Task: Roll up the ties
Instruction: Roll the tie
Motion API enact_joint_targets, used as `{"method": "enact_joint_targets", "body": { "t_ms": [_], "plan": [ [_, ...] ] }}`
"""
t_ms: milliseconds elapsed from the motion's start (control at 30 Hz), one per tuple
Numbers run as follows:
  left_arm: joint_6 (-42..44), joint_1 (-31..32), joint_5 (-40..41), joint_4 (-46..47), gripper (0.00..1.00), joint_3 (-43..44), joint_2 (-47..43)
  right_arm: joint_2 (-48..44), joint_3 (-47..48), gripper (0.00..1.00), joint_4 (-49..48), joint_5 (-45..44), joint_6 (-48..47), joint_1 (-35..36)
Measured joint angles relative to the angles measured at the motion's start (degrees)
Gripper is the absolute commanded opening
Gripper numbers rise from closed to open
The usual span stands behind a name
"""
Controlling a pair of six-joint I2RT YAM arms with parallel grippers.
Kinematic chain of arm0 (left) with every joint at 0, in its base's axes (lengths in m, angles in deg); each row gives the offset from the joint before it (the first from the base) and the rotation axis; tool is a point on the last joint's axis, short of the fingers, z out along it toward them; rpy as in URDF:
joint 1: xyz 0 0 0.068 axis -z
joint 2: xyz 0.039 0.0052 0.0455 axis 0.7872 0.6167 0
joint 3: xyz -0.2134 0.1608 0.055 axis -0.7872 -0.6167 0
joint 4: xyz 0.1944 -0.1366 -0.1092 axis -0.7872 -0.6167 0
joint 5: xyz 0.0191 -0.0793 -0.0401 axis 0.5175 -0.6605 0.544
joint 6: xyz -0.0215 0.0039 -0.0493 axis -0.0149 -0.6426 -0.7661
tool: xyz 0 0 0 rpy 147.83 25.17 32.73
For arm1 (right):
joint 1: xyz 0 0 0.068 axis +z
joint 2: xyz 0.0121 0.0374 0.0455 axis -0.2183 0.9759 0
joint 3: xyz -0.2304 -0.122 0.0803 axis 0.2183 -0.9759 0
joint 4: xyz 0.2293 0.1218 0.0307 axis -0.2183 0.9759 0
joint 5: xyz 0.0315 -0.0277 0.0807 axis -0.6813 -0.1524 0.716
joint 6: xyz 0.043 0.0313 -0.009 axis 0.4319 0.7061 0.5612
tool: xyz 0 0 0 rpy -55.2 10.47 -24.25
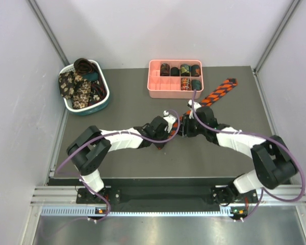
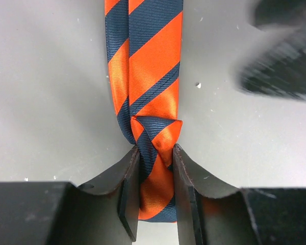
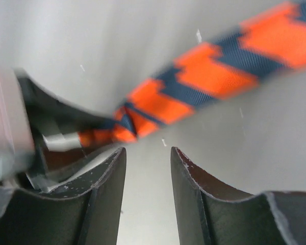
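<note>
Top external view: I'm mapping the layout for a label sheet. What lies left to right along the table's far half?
White-and-teal basket of loose ties → pink compartment tray with rolled ties → free end of the orange-and-dark striped tie.

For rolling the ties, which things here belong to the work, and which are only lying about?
Belong to the work: striped tie, pinched in the left end effector; right end effector, open beside it; loose ties; rolled ties.
Lying about: white-and-teal basket holding the loose ones; pink tray holding the rolls.
</note>
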Motion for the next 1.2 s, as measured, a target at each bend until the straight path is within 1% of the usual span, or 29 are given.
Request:
{"method": "enact_joint_targets", "body": {
  "t_ms": [133,267,333,433,500,600,733,867,1000,1033,1133,1200],
  "plan": [
    [-0.3,-0.2,-0.1,-2.4,0.34,1.7,0.7,-6.8,-8.8,0.41,-1.4,-2.6,-0.5,0.9],
    [-0.5,-0.3,-0.5,-3.3,0.34,2.2,0.9,-14.6,-14.3,0.43,-0.6,-7.2,-1.8,5.0],
    [-0.5,-0.5,-0.7,-3.8,0.33,2.6,1.1,-18.2,-14.9,0.43,-0.3,-10.1,-2.8,8.6],
    [-0.5,-0.6,-1.1,-4.3,0.34,3.0,1.3,-22.2,-14.9,0.43,-0.1,-16.5,-5.1,17.4],
    [-0.5,-0.8,-1.5,-4.5,0.35,3.1,1.4,-23.0,-14.8,0.43,0.2,-20.5,-6.7,23.0],
    [-0.7,-1.1,-2.6,-4.7,0.35,3.3,1.5,-22.4,-14.3,0.47,1.2,-27.4,-8.9,30.9],
    [-0.9,-1.6,-3.8,-5.5,0.34,4.0,1.9,-18.5,-12.5,0.48,1.9,-37.4,-13.4,42.7],
    [-0.9,-1.6,-4.2,-6.9,0.34,5.3,2.5,-9.9,-6.4,0.48,2.3,-46.2,-18.8,53.3],
    [-0.6,-1.6,-4.3,-8.7,0.34,6.7,3.2,3.0,3.6,0.51,5.3,-54.1,-22.9,57.3],
    [-0.6,-1.6,-4.3,-9.3,0.34,7.1,3.4,6.9,7.0,0.56,7.2,-56.3,-23.6,57.7],
    [-0.5,-1.7,-4.5,-10.3,0.34,7.8,3.8,16.9,16.1,0.59,13.1,-62.0,-24.9,57.9],
    [-0.4,-1.7,-4.7,-11.0,0.34,8.4,4.0,23.3,22.3,0.59,17.6,-65.8,-24.8,57.5]
  ]
}}
